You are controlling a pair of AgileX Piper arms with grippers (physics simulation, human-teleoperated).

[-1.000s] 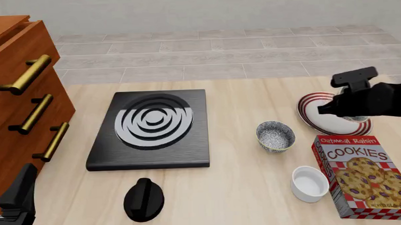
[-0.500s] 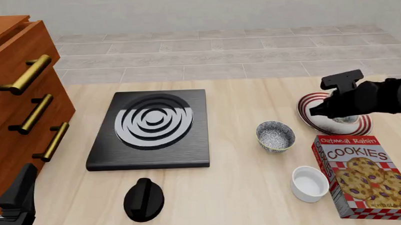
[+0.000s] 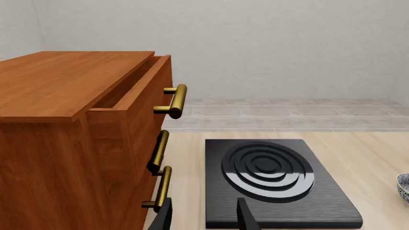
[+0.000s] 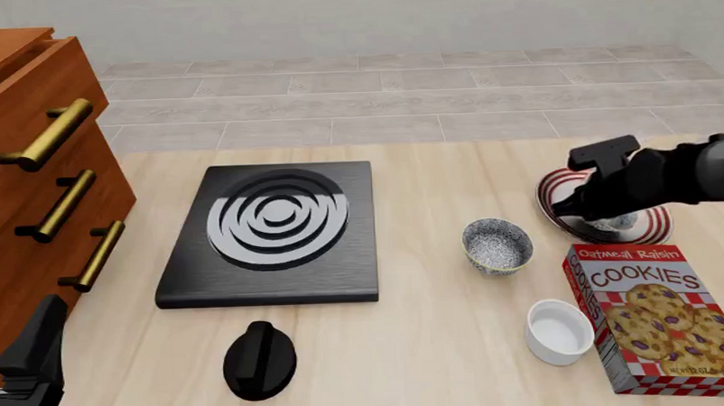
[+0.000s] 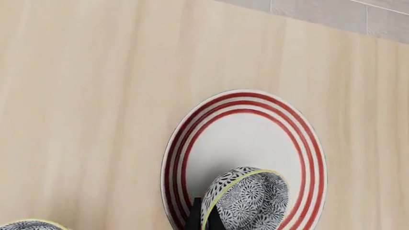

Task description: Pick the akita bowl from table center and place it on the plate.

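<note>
My right gripper (image 5: pixel 204 221) is shut on the rim of the akita bowl (image 5: pixel 246 196), a speckled bowl with a dark patterned outside. The bowl hangs tilted over the middle of the plate (image 5: pixel 191 143), which is white with red rim stripes. Whether the bowl touches the plate I cannot tell. In the front view the right arm (image 4: pixel 657 179) covers most of the plate (image 4: pixel 555 192) and hides part of the held bowl. My left gripper (image 3: pixel 204 220) stands open with nothing in it, low at the table's near left corner (image 4: pixel 30 359).
A near-identical patterned bowl (image 4: pixel 497 245) sits on the table left of the plate. A cookie box (image 4: pixel 658 317) and a small white bowl (image 4: pixel 558 331) lie nearer. A black stove board (image 4: pixel 270 231), a black knob (image 4: pixel 259 359) and a wooden drawer cabinet (image 4: pixel 37 196) fill the left.
The right arm has shifted left and slightly lower over the plate, carrying the bowl with it. The left arm has stayed still.
</note>
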